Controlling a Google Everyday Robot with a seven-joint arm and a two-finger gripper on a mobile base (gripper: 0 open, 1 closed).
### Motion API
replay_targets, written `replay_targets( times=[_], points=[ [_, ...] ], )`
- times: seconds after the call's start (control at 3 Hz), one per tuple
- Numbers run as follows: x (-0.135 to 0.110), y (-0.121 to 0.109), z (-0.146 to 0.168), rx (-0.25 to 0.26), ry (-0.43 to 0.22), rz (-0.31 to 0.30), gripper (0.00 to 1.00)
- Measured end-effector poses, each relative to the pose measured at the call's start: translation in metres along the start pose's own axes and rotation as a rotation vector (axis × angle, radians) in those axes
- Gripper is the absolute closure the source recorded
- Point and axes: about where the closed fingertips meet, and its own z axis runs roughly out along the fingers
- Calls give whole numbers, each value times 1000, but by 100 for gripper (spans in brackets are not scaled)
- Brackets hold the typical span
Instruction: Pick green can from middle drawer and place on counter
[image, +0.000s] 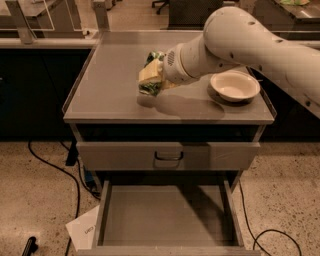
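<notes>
My gripper is over the middle of the counter, at the end of the big white arm that reaches in from the right. It is shut on the green can, which shows as shiny green patches above and below the pale fingers. The can hangs just above the counter top and casts a shadow right below it. The middle drawer is pulled out at the bottom of the view, and its flat grey floor holds nothing.
A white bowl sits on the counter's right side, close to the arm. A closed drawer front with a dark handle is under the counter. Cables and a sheet of paper lie on the speckled floor.
</notes>
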Motion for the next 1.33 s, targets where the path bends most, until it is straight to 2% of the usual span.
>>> replay_targets(
  times=[0.33,0.67,1.33],
  points=[
    [-9,-10,16,7,8,25,100],
    [-9,-11,16,7,9,26,81],
    [-9,-11,16,7,9,26,35]
  ],
)
